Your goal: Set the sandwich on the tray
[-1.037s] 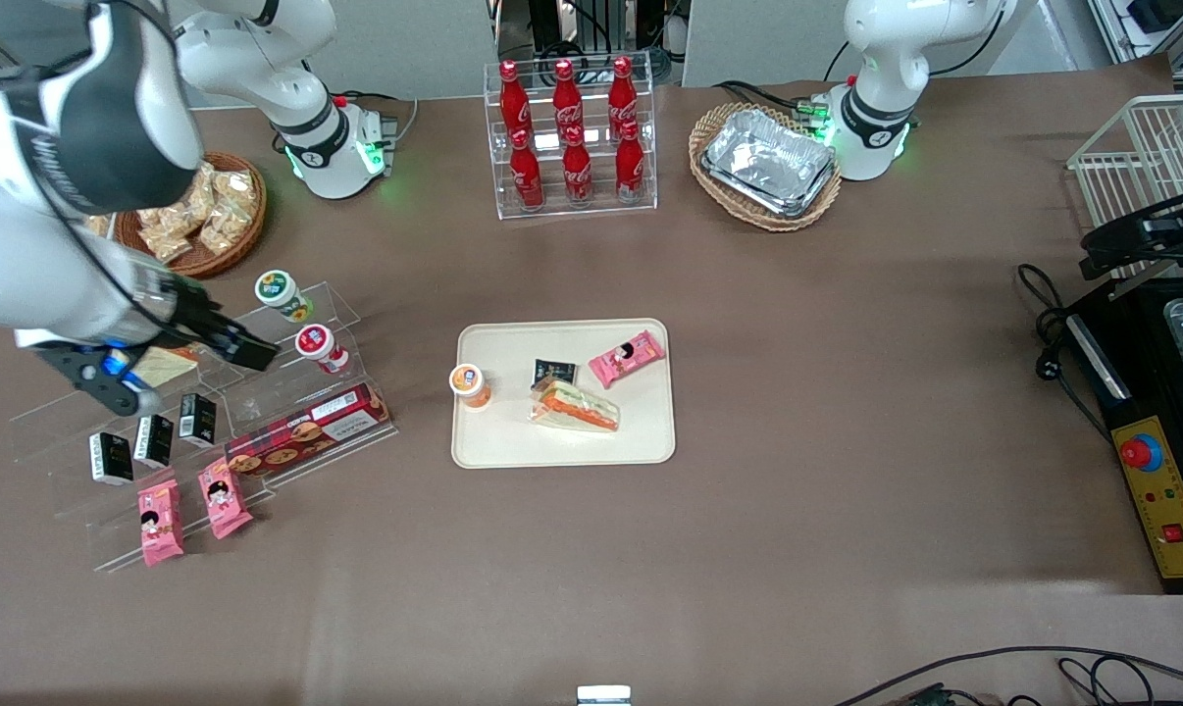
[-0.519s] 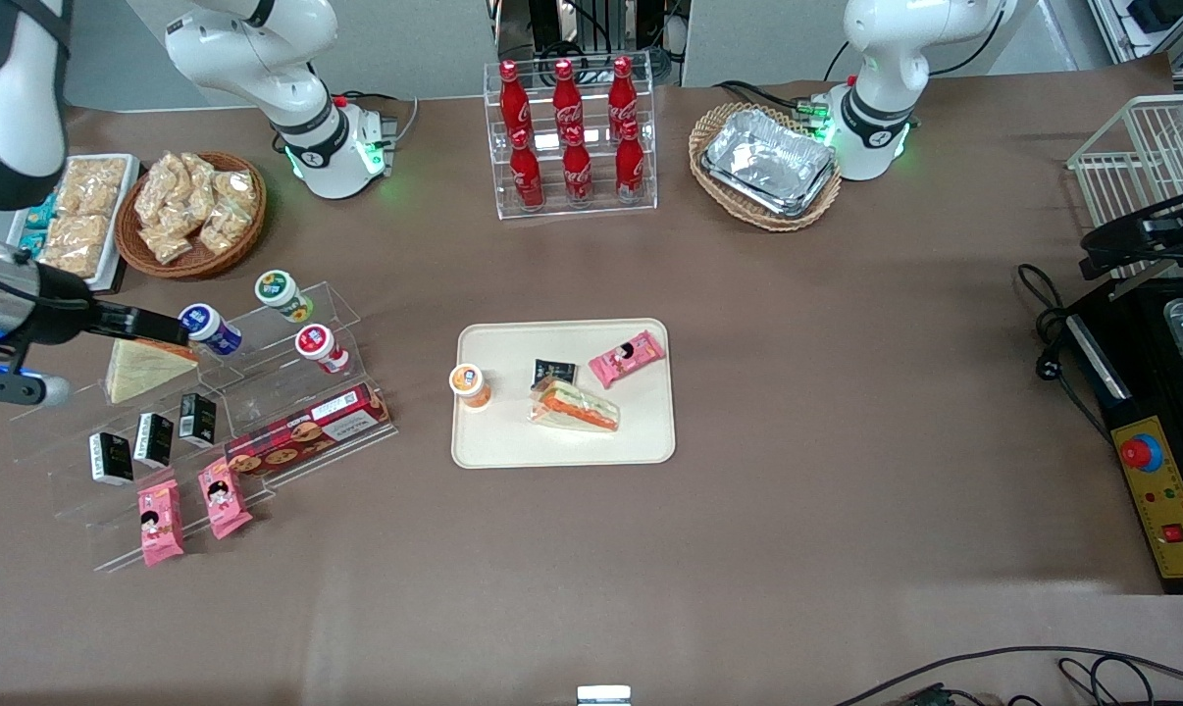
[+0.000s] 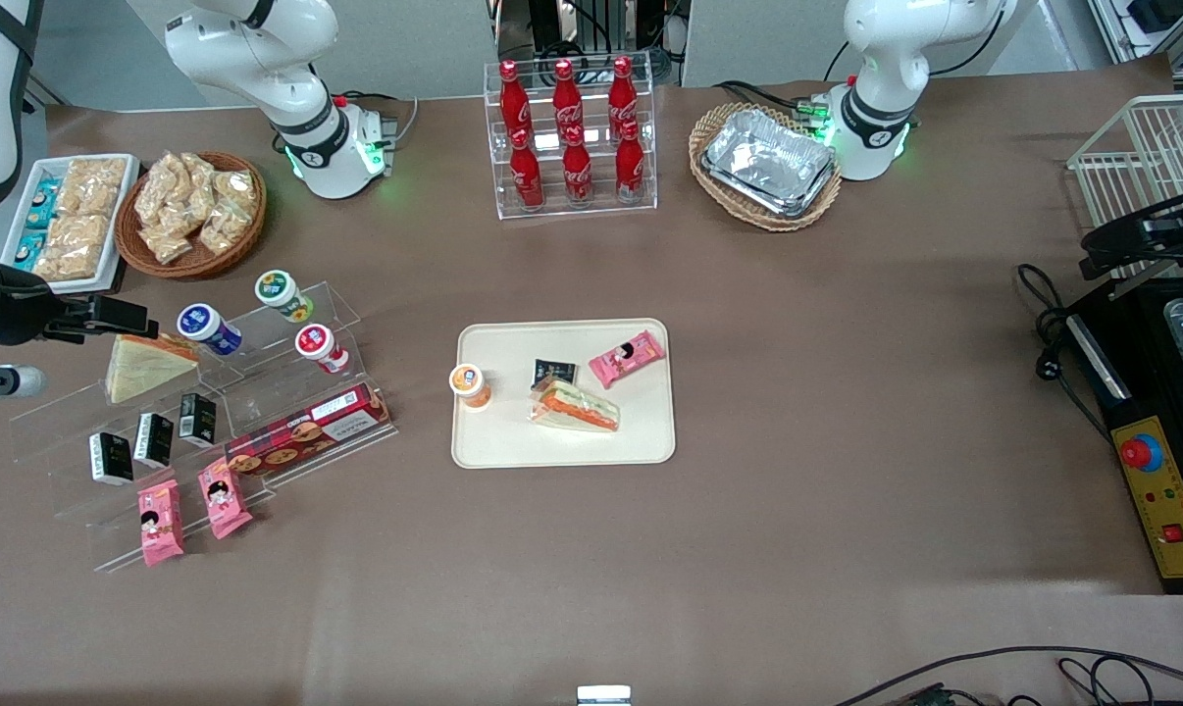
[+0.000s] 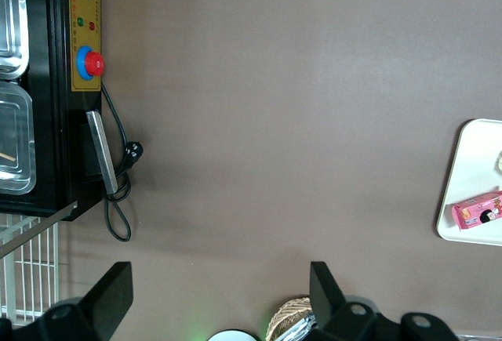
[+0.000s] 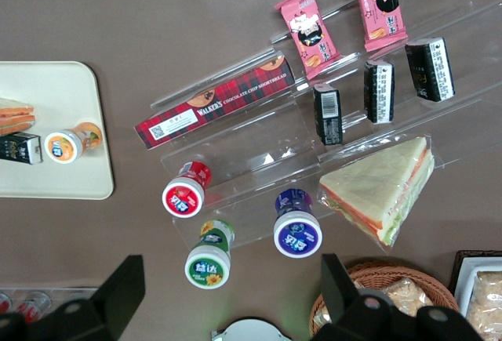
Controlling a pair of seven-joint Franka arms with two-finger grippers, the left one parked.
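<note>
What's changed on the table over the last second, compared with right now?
The right arm has pulled away from the acrylic snack stand toward its own end of the table, uncovering the beige-faced sandwich and the blue-lidded cup. Its gripper, open and empty, now hangs beside that sandwich. The striped sandwich, orange cup and pink packet lie unmoved on the tray.

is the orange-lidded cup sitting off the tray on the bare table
No, the orange-lidded cup stands on the tray, near the edge toward the working arm's end; the claw is away by the acrylic stand, open.
</note>
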